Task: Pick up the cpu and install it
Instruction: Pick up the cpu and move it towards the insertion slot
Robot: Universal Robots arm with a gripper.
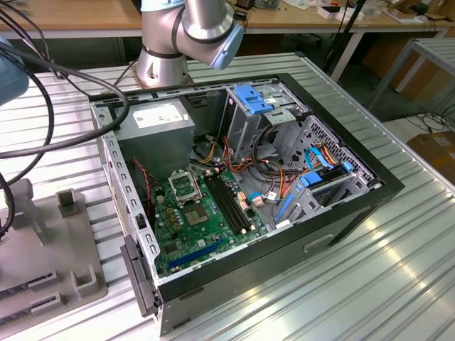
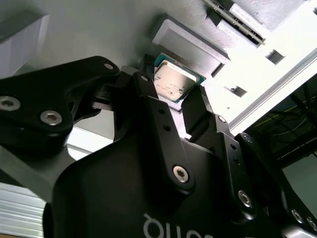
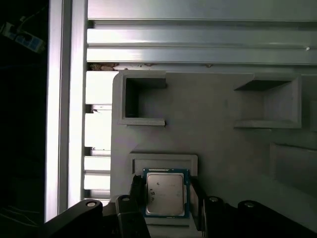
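The gripper (image 3: 167,198) straddles the cpu (image 3: 166,194), flat and metal-top-up on the grey tray (image 3: 223,148); grip cannot be told.

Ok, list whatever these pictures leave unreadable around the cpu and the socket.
- cpu underside: faces the grey tray, both wrist views.
- cpu's near edge, second wrist view: covered by the gripper.
- socket contents: too small in the exterior view.
- arm: cut off by the exterior view's top edge.
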